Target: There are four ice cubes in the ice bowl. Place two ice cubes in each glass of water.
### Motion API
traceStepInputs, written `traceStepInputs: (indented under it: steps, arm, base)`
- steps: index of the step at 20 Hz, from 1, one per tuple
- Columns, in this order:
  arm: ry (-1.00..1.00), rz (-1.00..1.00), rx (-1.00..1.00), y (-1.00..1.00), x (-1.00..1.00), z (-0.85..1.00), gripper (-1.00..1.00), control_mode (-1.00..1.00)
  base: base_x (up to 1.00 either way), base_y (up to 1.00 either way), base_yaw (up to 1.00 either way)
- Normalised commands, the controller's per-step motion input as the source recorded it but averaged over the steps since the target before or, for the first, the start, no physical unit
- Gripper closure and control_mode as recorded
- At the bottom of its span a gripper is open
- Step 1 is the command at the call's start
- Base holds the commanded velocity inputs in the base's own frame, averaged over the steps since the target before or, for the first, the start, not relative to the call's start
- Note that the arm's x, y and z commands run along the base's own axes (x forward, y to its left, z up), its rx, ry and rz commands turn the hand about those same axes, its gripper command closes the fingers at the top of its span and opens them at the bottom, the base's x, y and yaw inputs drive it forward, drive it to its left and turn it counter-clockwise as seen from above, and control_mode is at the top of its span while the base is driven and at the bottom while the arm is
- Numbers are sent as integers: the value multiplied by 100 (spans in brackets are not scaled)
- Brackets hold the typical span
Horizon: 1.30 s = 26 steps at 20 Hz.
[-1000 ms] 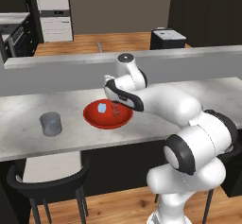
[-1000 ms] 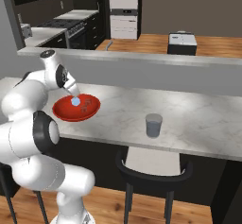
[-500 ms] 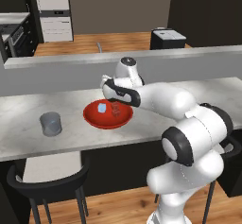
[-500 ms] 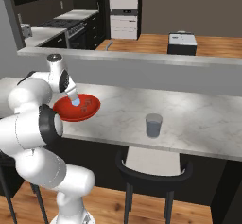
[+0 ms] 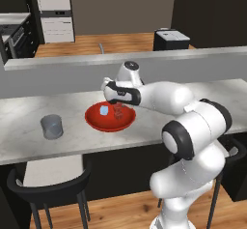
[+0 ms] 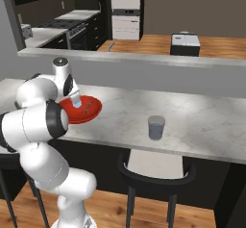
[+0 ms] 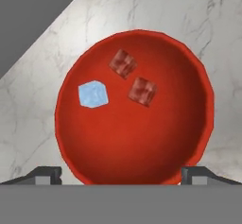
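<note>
Overhead, the wide-open, empty pincer (image 7: 121,173) faces the glossy round red ice bowl (image 7: 189,124) on veined marble.

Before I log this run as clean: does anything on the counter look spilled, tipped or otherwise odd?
Nothing is spilled or tipped. One oddity: the red bowl shows three cubes, one pale blue ice cube and two see-through reddish ones, not four. The grey tumbler stands upright, apart from the bowl. The open hand hovers above the bowl.

Even soft light, faint shadows, sharp
</note>
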Motion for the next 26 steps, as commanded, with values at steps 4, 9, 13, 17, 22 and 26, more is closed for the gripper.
traceStepInputs:
  steps: [4, 9, 13, 17, 22, 26]
  arm:
    - [0, 0, 0, 1, 23, -6, -100, -100]
    - [0, 0, 0, 7, 29, -17, -100, -100]
    - [0, 0, 0, 9, 37, -20, -100, -100]
    - [0, 1, 0, 14, 31, -17, -100, -100]
    - [0, 3, 0, 22, 18, -16, -100, -100]
    - [0, 4, 0, 7, 27, -21, -100, -100]
  base:
    - [0, 0, 0]
    - [0, 0, 0]
    - [0, 0, 0]
    - [0, 0, 0]
    - [0, 0, 0]
    - [0, 0, 0]
